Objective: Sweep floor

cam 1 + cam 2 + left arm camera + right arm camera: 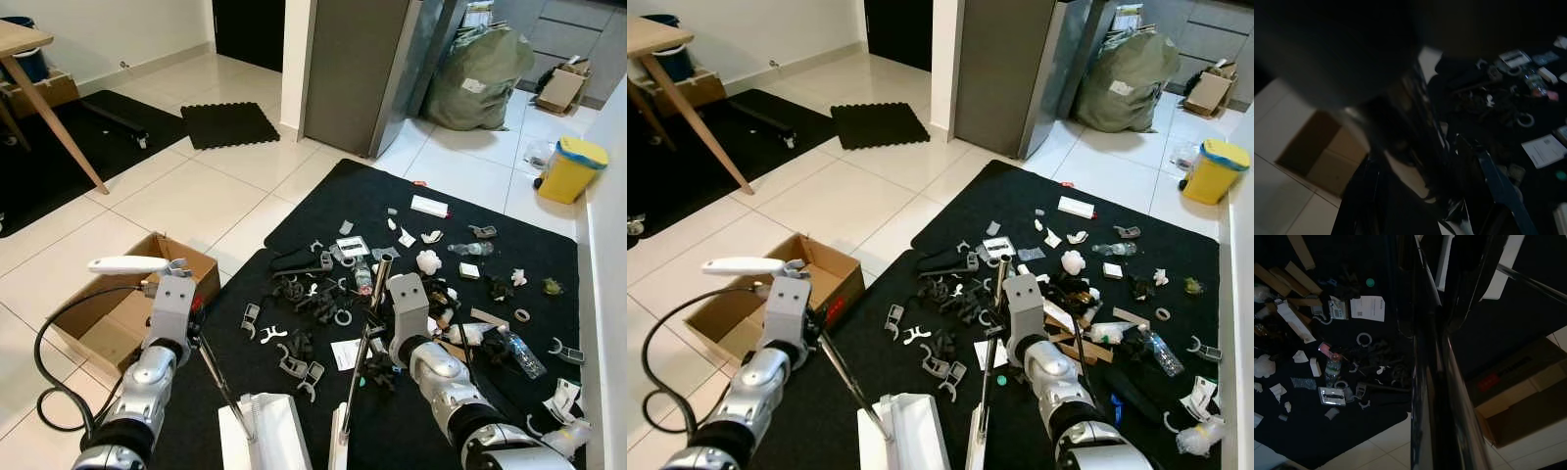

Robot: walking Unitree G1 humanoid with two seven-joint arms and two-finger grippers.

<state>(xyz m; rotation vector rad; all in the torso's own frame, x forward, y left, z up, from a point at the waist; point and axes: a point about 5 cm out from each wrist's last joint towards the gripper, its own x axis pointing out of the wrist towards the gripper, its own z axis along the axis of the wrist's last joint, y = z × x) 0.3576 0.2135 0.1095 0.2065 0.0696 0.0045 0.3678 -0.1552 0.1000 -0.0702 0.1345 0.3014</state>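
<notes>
Scattered litter (392, 284) of plastic clips, paper scraps, bottles and cardboard strips lies on a black mat (490, 206). My left gripper (196, 335) is shut on a thin metal handle that slants down to a white dustpan (266, 436) at the mat's near edge. My right gripper (375, 328) is shut on the silver broom pole (358, 372), which runs down to a white head (338, 448) beside the dustpan. The right wrist view shows the black fingers (1420, 333) wrapped around that pole (1454, 396), with the litter (1332, 372) beyond. The left wrist view is very dark.
An open cardboard box (108, 323) sits on the tiles left of the mat, with a black cable (49, 377) looping beside it. A yellow bin (570, 168) and a green sack (480, 78) stand at the back right. A wooden table leg (54, 117) is far left.
</notes>
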